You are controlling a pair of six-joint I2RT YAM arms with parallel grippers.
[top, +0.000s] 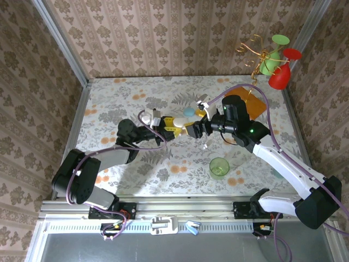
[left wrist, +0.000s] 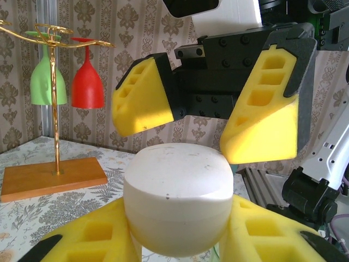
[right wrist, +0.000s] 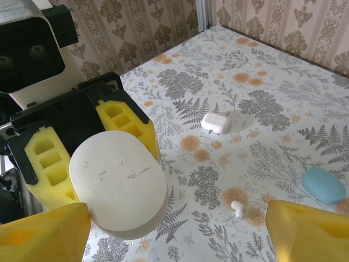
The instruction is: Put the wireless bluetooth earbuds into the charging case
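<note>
The left gripper is clenched on the white charging case and holds it above the table. The yellow pads press on its two sides. The broad oval face of the case points at the right gripper, but its long axis is not clear. The right jaws are released, wide apart and close before the case. One white earbud lies on the table, well apart from both grippers, near a pale blue case. It is too small to tell its direction.

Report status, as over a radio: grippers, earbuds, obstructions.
Left gripper shut on white case, case closed. Right gripper open, empty, facing it. White earbud loose on table. Closed case bars insertion.
</note>
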